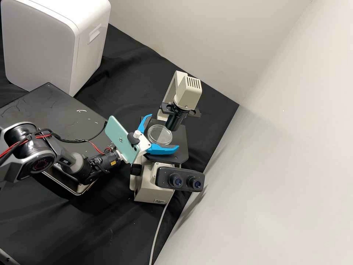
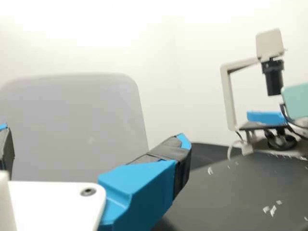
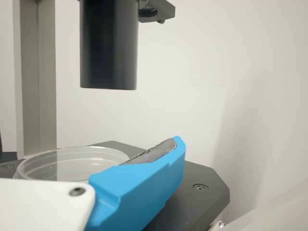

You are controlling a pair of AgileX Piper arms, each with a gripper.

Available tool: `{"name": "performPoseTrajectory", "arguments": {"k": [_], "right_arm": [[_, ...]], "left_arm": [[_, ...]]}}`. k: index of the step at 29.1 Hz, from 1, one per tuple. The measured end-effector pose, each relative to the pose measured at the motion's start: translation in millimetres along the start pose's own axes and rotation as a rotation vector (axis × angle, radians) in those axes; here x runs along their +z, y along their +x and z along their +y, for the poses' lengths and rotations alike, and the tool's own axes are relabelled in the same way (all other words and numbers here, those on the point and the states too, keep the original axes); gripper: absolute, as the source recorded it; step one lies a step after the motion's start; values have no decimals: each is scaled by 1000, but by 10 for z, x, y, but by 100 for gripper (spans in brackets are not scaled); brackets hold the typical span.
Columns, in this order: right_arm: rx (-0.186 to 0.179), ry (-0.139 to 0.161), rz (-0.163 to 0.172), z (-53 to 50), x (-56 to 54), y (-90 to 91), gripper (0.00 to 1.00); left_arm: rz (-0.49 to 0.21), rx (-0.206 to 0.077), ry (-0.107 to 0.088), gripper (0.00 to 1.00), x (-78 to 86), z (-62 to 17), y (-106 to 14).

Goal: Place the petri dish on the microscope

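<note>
Petri dish (image 1: 160, 134) on microscope (image 1: 152, 186) stage, likely light, slick, brittle; right tool (image 1: 164, 131) spread, fingers (image 1: 163, 149) at its 10 and 5 o'clock; grip sidewall.

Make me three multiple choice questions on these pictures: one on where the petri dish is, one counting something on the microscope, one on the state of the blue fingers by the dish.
1. Where is the petri dish?
A. on the floor
B. in a person's hand
C. on the stage of the microscope, under its black lens tube

2. How many eyepieces does the microscope have?
A. one
B. two
C. three

3. How do the right arm's fingers stand?
A. spread, one on each side of the dish
B. shut tight above the dish
C. lifting the dish high in the air

Answers: 1 C, the dish lies flat on the stage below the tube; 2 B, two lenses sit side by side; 3 A, a blue finger shows on each side of the dish.
</note>
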Motion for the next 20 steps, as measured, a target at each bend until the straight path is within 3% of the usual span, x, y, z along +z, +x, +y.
{"name": "performPoseTrajectory", "arguments": {"k": [1, 3, 5, 6, 9, 13, 16, 18, 20], "right_arm": [[-1, 0, -1, 4, -4, -12, 100], [-2, 0, -2, 18, -18, -40, 100], [-5, 0, -6, 23, -21, -75, 100], [-8, 0, -7, 23, -25, -97, 100], [-3, 2, -16, 20, -46, -153, 100], [10, 14, -32, 1, -47, -282, 100], [34, 18, -25, -16, -30, -392, 100], [41, 45, -19, -27, -11, -465, 100], [50, 101, -11, -37, 7, -553, 100]], "left_arm": [[1, 19, 13, 100, 6, 33, -12], [-6, 46, 12, 100, 4, 71, -22], [-16, 60, -15, 100, -11, 86, -25], [-12, 59, -40, 100, -29, 85, -25], [-7, 48, -64, 100, -41, 66, -18], [-7, 42, -67, 100, -42, 56, -14], [-7, 42, -67, 100, -42, 56, -14], [-7, 42, -67, 100, -42, 56, -14], [-7, 42, -67, 100, -42, 56, -14]]}}
